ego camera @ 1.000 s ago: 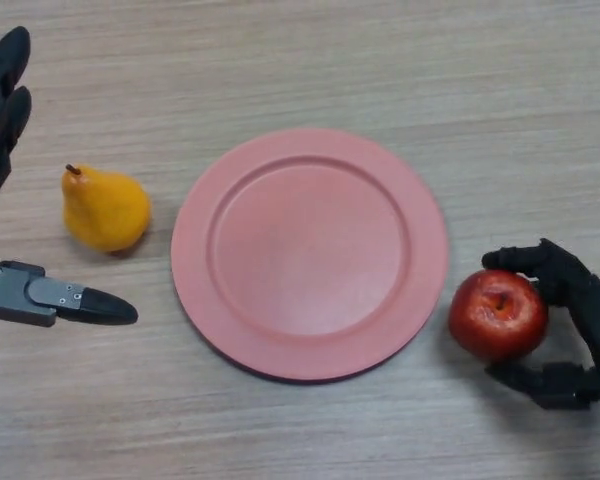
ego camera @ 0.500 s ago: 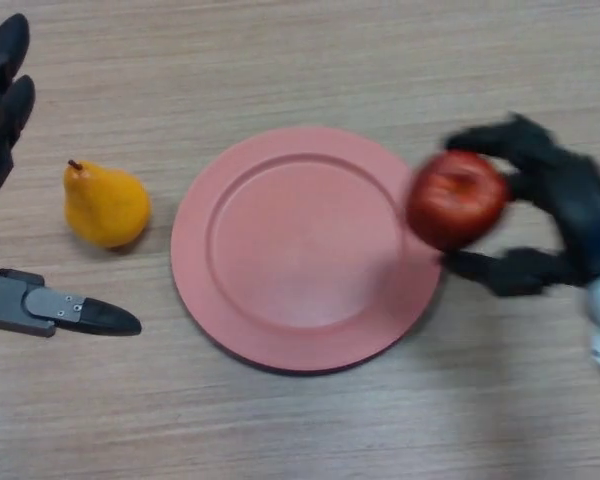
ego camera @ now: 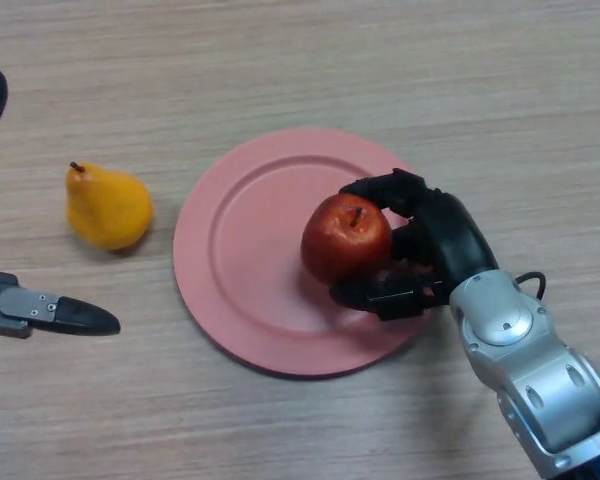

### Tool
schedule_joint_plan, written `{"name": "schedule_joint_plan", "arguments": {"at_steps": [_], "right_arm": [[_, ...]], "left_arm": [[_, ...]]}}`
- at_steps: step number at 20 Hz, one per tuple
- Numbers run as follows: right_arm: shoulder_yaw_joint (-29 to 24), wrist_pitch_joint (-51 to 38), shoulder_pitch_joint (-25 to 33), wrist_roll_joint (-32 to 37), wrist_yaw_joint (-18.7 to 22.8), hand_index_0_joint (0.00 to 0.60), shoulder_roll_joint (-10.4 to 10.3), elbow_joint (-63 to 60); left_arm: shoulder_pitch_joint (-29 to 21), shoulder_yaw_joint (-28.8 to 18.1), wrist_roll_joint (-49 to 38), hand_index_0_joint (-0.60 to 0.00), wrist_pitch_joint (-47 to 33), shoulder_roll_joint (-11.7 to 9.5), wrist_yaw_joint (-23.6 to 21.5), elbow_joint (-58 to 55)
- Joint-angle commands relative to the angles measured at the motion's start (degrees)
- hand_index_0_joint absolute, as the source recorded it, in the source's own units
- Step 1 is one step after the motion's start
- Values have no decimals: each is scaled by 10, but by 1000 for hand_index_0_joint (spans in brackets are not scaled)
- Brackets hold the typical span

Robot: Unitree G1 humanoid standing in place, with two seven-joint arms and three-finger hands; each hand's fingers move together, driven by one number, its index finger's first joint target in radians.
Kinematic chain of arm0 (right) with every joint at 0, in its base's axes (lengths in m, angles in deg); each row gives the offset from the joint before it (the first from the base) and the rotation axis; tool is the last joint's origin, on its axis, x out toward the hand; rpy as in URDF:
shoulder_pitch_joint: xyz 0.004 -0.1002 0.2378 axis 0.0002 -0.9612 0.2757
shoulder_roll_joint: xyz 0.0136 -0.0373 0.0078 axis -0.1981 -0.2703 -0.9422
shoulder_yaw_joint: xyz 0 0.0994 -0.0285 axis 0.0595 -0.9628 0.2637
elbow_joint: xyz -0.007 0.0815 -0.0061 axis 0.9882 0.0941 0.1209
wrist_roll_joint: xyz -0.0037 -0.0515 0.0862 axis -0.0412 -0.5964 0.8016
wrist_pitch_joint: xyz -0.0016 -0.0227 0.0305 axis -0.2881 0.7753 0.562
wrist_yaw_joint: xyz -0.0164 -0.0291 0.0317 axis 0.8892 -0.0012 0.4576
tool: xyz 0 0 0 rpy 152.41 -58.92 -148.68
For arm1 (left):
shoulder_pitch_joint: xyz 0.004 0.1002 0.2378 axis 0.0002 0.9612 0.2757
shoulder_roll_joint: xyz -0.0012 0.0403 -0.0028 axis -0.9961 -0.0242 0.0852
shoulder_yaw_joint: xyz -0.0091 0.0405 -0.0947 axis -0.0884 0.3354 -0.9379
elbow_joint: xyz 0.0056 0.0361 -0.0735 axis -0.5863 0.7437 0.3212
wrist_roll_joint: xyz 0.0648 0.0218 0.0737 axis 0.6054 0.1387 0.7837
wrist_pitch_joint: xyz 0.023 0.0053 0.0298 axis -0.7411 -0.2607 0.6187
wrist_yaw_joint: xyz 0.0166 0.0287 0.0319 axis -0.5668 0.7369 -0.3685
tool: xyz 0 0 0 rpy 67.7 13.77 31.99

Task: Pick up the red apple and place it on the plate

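The glossy round red apple (ego camera: 344, 236) sits stem-up over the right half of the flat, round pink plate (ego camera: 242, 250), inside the raised rim. The plate lies flat on the wood-grain worktop (ego camera: 300, 60); whether the apple touches it cannot be told.

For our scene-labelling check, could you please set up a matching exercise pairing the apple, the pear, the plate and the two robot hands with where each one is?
Things:
1. red apple
2. yellow pear
3. pink plate
4. left robot hand

Places or states:
A. on the table, left of the plate
B. over the plate, held by the right robot hand
C. idle at the left edge
D. centre of the table

Pairs: 1-B, 2-A, 3-D, 4-C
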Motion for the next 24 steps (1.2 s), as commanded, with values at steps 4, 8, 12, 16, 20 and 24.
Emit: {"name": "schedule_joint_plan", "arguments": {"at_steps": [4,8,12,16,20,24], "right_arm": [[-35,17,70,82,9,0,1,68],[-152,55,55,93,-40,0,1,156],[-242,86,-41,138,-70,0,36,325],[-252,-10,-113,138,-77,0,43,422],[-258,6,-134,140,-53,0,47,486],[-260,24,-149,127,-75,0,51,519]], "left_arm": [[-39,-6,-7,0,17,-42,-28,-67],[-38,5,13,0,-11,-23,-33,-45],[-26,-19,-42,0,-31,-20,-28,-21],[-6,-13,-63,0,-32,-10,-24,-17],[11,-8,-65,0,-33,4,-58,-55],[8,-17,-98,0,-10,4,-61,-66]]}}
